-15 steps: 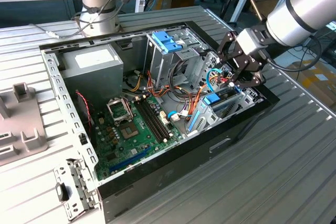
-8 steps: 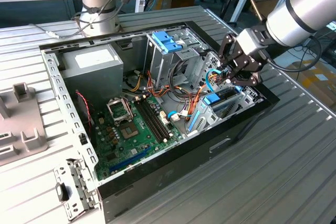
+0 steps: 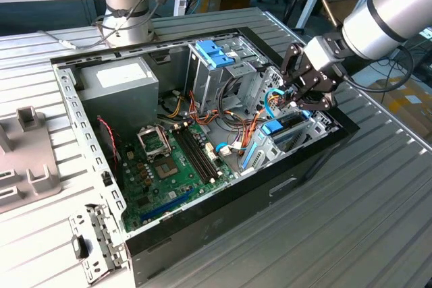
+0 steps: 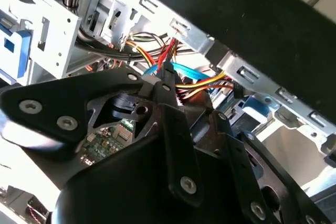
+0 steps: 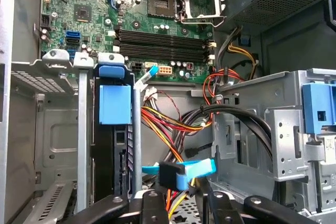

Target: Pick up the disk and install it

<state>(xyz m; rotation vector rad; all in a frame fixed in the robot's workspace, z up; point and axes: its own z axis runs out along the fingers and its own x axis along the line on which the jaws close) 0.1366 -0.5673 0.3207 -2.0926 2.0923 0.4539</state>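
The disk [image 3: 273,128] stands on edge in the low drive bay at the open computer case's corner on the exterior view's right; its blue end tab faces up. In the first wrist view the disk [image 5: 114,103] sits between grey metal bay walls. My gripper [image 3: 289,97] hangs just above and beside that bay, apart from the disk. In both wrist views the gripper [image 4: 164,73] [image 5: 171,176] is shut on a thin blue cable [image 5: 202,167] amid the loose wiring beside the bay.
A tall metal cage [image 3: 214,65] with a lighter blue latch [image 5: 317,106] stands beside the bay. Red, yellow and black wires [image 5: 168,124] crowd the gap. The motherboard [image 3: 169,166] and power supply [image 3: 118,79] fill the case. A loose metal bracket [image 3: 94,244] lies outside it.
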